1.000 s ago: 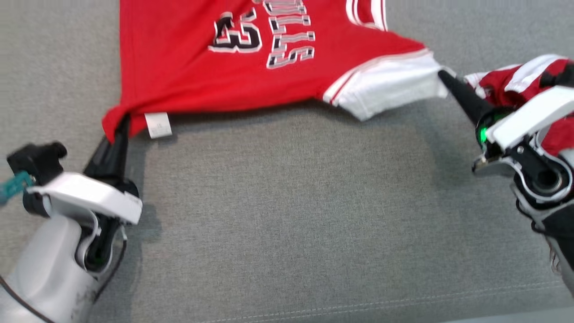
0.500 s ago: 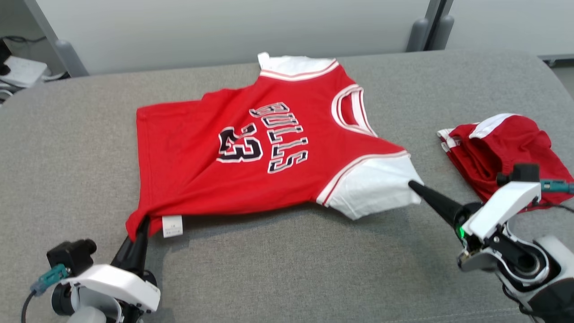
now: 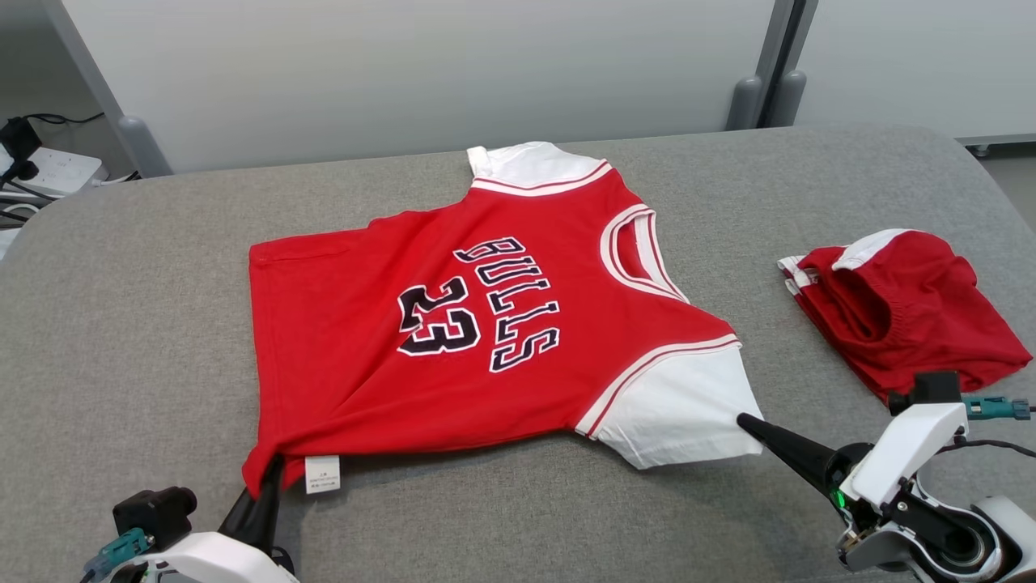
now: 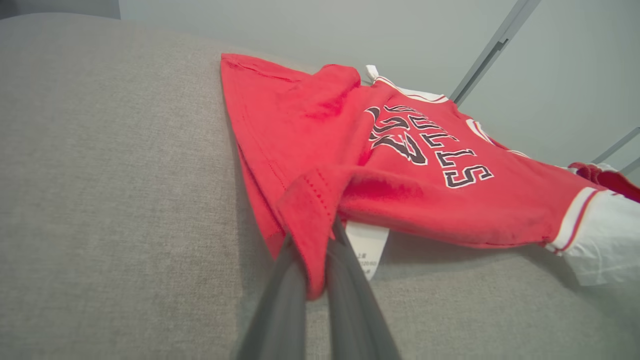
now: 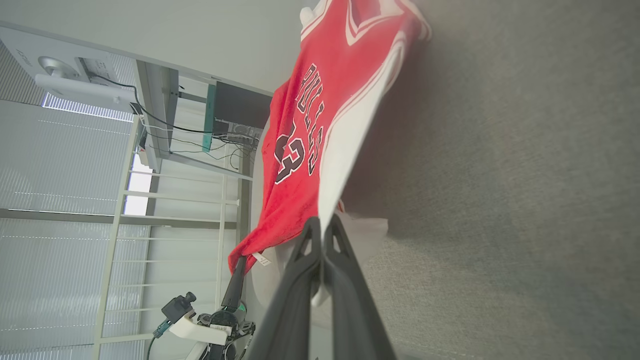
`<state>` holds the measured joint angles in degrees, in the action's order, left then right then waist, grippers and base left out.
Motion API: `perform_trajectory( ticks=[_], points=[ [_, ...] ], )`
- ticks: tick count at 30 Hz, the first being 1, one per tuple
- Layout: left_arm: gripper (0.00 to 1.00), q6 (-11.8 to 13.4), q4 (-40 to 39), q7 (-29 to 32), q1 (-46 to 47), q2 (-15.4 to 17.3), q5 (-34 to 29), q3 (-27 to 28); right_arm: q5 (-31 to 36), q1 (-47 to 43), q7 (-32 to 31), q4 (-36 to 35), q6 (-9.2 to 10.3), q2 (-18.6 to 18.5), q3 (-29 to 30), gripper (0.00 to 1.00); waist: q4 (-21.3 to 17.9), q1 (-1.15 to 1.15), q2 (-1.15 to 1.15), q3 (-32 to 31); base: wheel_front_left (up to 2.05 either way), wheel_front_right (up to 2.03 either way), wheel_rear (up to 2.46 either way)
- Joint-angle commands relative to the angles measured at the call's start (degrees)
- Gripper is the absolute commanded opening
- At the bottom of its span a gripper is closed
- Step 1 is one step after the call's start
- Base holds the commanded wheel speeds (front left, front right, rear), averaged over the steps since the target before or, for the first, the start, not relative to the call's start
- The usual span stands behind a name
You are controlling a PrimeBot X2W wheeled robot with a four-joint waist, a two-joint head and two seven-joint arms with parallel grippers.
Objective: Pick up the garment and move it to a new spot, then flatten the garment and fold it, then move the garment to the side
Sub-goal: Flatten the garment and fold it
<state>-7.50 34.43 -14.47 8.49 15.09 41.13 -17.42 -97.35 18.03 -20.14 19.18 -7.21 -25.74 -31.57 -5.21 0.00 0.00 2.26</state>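
The red shirt [image 3: 453, 324] lies mid-bench [image 3: 121, 340], its near edge lifted. The left fingers [image 3: 257, 506] clench its hem corner [image 3: 255, 474] at 7 o'clock. The right fingers [image 3: 781, 445] clench the white sleeve [image 3: 680, 405] at 5 o'clock. To smooth it, draw both evenly toward 6 o'clock, low and taut. Its long axis runs 9 to 3 o'clock, with the collar [image 3: 639, 251] toward 3.

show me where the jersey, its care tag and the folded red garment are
jersey [image 3: 324, 340], head view, plain red cloth left of the number
care tag [image 3: 322, 474], head view, middle of the white label at the near hem
folded red garment [image 3: 931, 324], head view, its red top layer
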Motion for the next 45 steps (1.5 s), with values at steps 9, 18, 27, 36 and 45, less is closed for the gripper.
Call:
perform_trajectory(
  ticks=[9, 18, 27, 36, 45],
  points=[
    [1.00, 0.0, 3.1, -0.5, 0.8, 0.9, 0.2, -1.9, 3.0, -0.1, 2.8, 3.6, -0.28, 0.1, 0.5, 1.00, 0.9, 0.00, 0.00, 0.5, 0.00, 0.00, 0.00],
    [1.00, 0.0, 6.8, -0.5, 0.6, 3.8, -3.8, -1.2, 11.5, 3.4, 15.2, 8.1, -0.28, -0.5, 2.5, 1.00, 1.9, 0.00, 0.00, 0.3, 0.00, 0.00, 0.00],
    [1.00, 0.3, 1.1, -0.5, -2.2, -1.4, -12.7, 11.4, 24.1, 5.5, 32.2, 11.4, -0.28, 0.6, 0.1, 1.00, 2.9, 0.00, 0.00, -1.6, 0.00, 0.00, 0.00],
    [1.00, 1.6, -5.1, -0.5, -3.5, -7.1, -21.3, 19.5, 37.2, 5.8, 35.1, 11.3, -0.28, 4.0, 6.0, 1.00, 2.1, 0.00, 0.00, -2.5, 0.00, 0.00, 0.00],
    [1.00, 1.6, -9.3, -0.5, -5.8, -10.7, -27.8, 25.0, 55.8, -0.3, 35.1, 6.5, -0.28, 9.5, 14.2, 1.00, 1.4, 0.00, 0.00, -3.8, 0.00, 0.00, 0.00]
  ],
)
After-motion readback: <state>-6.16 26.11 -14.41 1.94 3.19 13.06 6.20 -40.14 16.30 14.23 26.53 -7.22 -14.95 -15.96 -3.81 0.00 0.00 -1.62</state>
